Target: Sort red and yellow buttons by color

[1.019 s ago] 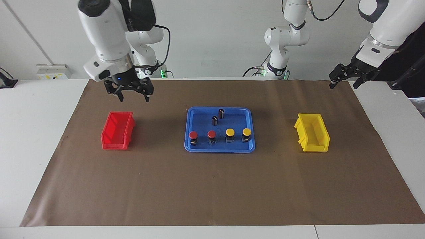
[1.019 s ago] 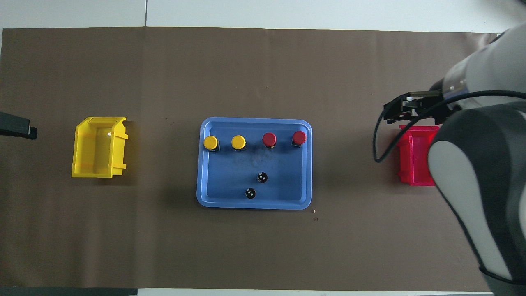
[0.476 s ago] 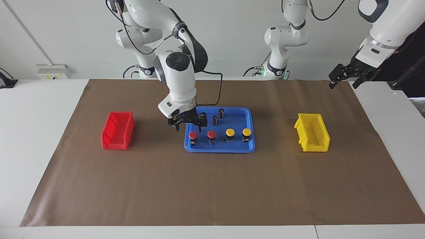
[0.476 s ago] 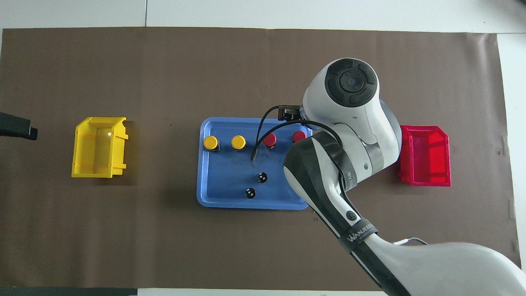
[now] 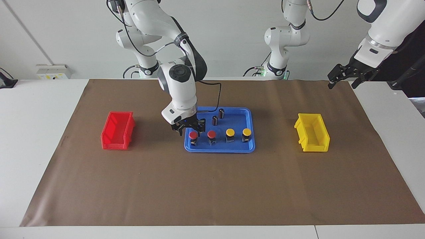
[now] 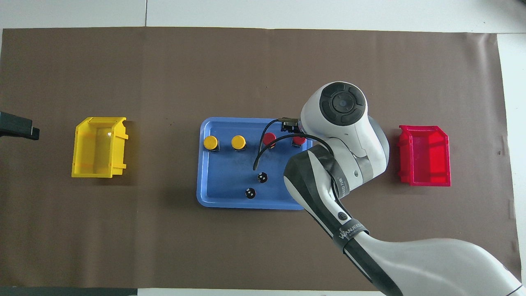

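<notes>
Red and yellow buttons (image 5: 219, 136) stand in one row in the blue tray (image 5: 250, 131), presumably for easy top access. We see the right gripper (image 5: 189, 128) at the end red button (image 5: 193, 135), its grip uncertain; the left gripper (image 5: 343, 75) waits spread. Brown mat (image 5: 212, 189), white wall.

A blue tray (image 5: 219, 149) was set at the middle of a brown mat (image 5: 212, 186) that was spread over the white counter (image 5: 33, 132). Two small dark cylinders (image 5: 221, 113) were stood upright in the tray, in the half nearer to the robots. A red bin (image 5: 118, 130) was placed toward the right arm's end, a yellow bin (image 5: 312, 132) toward the left arm's end.
</notes>
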Controlling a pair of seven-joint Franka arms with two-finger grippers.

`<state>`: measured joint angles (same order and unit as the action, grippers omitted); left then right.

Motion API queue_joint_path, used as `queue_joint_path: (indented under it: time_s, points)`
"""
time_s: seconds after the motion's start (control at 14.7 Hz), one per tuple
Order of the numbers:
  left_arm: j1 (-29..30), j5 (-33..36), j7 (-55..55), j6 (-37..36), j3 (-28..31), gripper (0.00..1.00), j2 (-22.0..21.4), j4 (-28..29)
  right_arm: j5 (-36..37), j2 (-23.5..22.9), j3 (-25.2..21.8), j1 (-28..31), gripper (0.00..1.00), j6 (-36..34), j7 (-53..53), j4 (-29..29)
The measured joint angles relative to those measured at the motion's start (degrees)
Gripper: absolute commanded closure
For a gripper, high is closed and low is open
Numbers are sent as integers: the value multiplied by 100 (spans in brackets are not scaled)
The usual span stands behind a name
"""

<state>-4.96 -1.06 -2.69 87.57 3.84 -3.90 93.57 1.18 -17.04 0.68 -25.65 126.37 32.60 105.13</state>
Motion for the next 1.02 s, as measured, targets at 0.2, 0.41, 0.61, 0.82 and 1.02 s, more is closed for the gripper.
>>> queue_joint_path:
  time_s: [0.2,0.41,0.61,0.82,1.02]
  points:
    - [0,0,7,5,1,0,0,0,0,-25,0,-84,26,83,1,137]
    - [55,1,30,9,42,0,0,0,0,-30,0,-136,33,152,1,188]
    - [118,1,30,11,48,0,0,0,0,-35,0,-150,58,325,1,346]
    - [119,1,30,26,47,0,0,0,3,-36,-1,-154,80,331,1,368]
    - [114,1,31,258,26,0,-1,36,7,-31,-31,-142,82,-144,1,58]
